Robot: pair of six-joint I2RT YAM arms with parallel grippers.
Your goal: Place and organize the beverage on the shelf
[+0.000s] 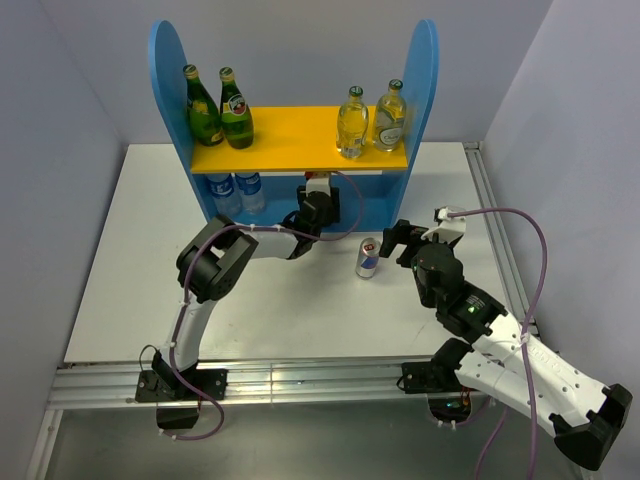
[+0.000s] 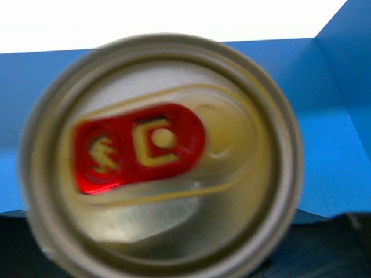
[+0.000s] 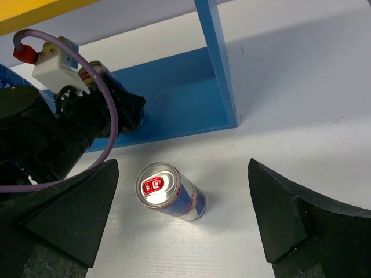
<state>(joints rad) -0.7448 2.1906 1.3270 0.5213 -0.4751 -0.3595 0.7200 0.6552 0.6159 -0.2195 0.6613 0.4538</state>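
Step in hand: loading the cans into the lower tier of the shelf (image 1: 170, 80) at the far edge of the bench (image 1: 130, 260).

The left gripper (image 1: 318, 200) sits inside that tier with the silver-red can (image 2: 162, 156) hard against it; whether it is clamped cannot be told.

The right gripper (image 1: 403, 240) hangs wide apart beside the upright blue-silver can (image 1: 368, 258), mid-bench.

Next move, as judged: descend squarely and close on the can body.

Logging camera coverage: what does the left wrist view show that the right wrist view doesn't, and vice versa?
Left wrist only: a red-tabbed can top close up, filling the frame. Right wrist only: the blue-silver can upright on the table between the open right gripper fingers, plus the left arm. Both: the blue base of the shelf.
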